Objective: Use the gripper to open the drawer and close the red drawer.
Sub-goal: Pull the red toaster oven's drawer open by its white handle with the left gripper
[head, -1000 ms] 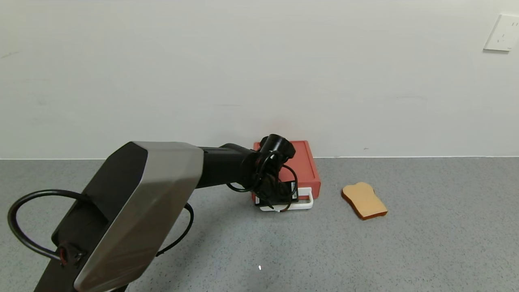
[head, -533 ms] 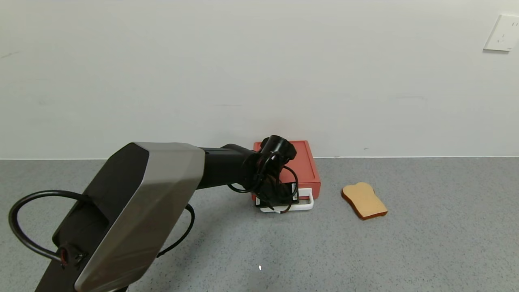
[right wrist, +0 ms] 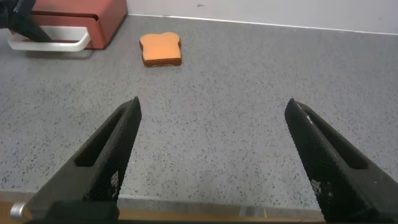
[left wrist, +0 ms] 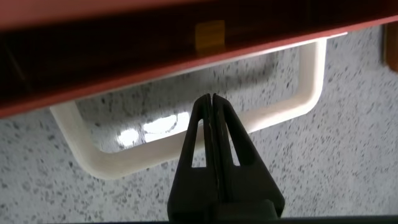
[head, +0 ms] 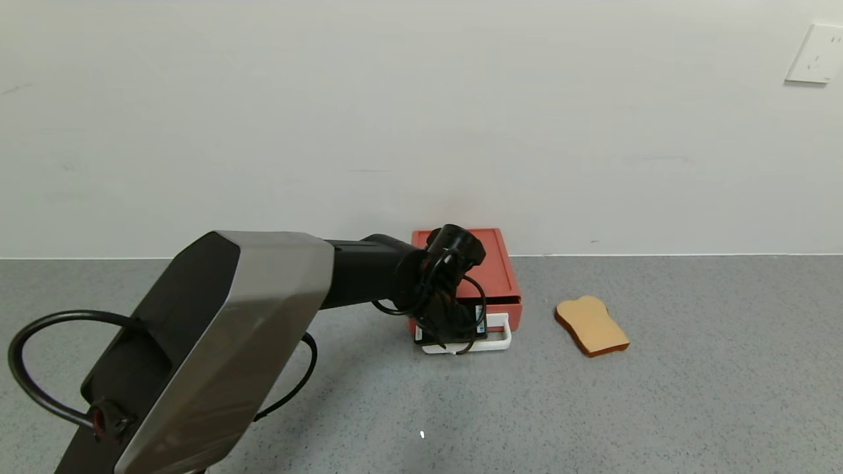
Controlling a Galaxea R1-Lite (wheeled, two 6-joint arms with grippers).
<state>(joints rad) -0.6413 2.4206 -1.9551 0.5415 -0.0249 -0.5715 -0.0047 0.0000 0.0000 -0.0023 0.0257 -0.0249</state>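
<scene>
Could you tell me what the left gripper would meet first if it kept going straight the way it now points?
Probably the table top: the shut left gripper pokes inside the white handle loop, pointing at the grey surface just beyond, though depth is unclear.

The left arm [head: 263, 316] was extended forward and toward the middle from the lower left of the head view, its silver-grey shell nearest the camera, black cables looping beside the forearm and around the wrist. The left gripper [left wrist: 212, 109] pointed downward, its two tapered fingers [left wrist: 198, 134] pressed together with no gap at the tips. The right gripper [right wrist: 211, 146] was held low and level, well apart from the left, its fingers [right wrist: 115, 146] spread wide.
</scene>
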